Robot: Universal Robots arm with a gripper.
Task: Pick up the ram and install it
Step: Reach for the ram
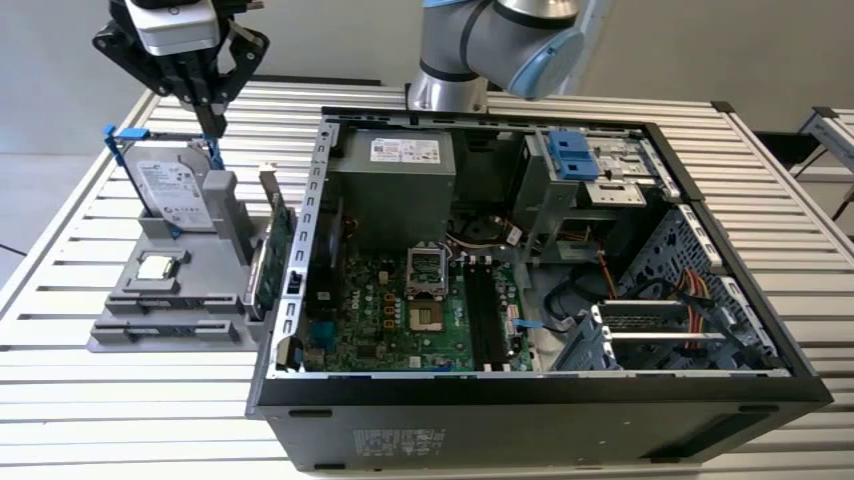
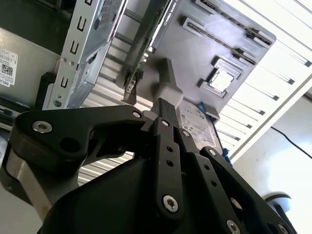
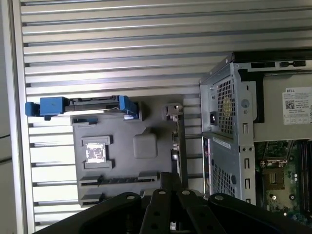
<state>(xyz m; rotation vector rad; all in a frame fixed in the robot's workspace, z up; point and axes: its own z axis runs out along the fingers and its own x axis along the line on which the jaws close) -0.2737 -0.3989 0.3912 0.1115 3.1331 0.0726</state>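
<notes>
Ram: its position cannot be told with certainty; a long dark slit (image 3: 119, 178) in the grey holder (image 1: 120, 335) matches its shape, but what the slit holds is unclear. Gripper (image 1: 214, 122), jaws pressed together, hangs over the holder's 12 o'clock end in the exterior view, above the grey post (image 2: 168, 87) beside the blue-framed hard drive (image 1: 174, 190). Green expansion card (image 1: 274, 255) stands at the holder's 3 o'clock edge, next to the open computer case (image 1: 534, 395). White printed labels mark the hard drive and the power supply (image 1: 394, 185). All rest on the slatted worktop (image 1: 80, 400).
</notes>
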